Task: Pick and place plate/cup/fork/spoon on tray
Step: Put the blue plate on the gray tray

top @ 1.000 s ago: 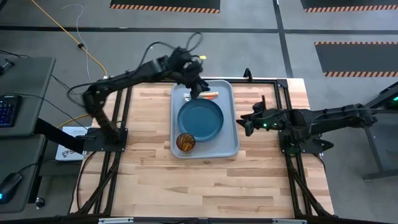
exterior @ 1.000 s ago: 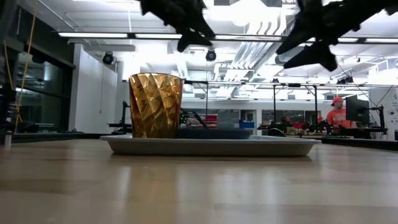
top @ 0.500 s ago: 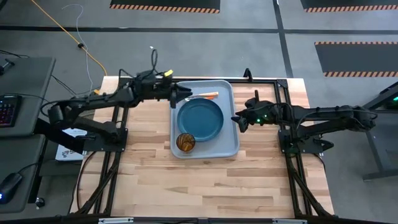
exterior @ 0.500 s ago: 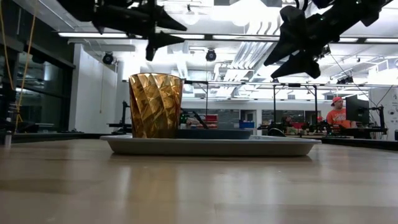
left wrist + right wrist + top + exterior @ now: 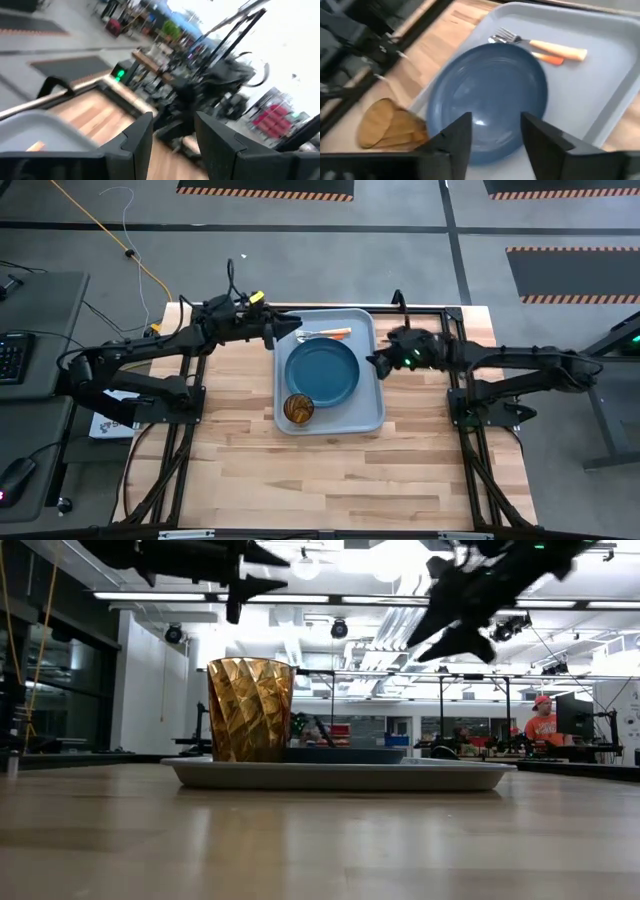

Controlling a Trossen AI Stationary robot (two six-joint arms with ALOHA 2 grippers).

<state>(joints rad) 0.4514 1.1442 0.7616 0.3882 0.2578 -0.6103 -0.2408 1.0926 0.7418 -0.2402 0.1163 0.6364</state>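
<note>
Wooden surface (image 5: 330,470) carries the tray (image 5: 366,416) with all 4 items. Left tool (image 5: 290,335), fingers apart and empty, hovers just beside the tray's far-left edge. The cup (image 5: 299,409) looks light, perhaps slippery; grip its sides. The plate (image 5: 322,372) is stiff; take its rim. Fork (image 5: 540,45) and spoon (image 5: 548,58), thin and slick, suit handle grips. Right tool (image 5: 377,366), parted, holds nothing.

Overhead, table-level and right wrist views share the tray (image 5: 365,395).
</note>
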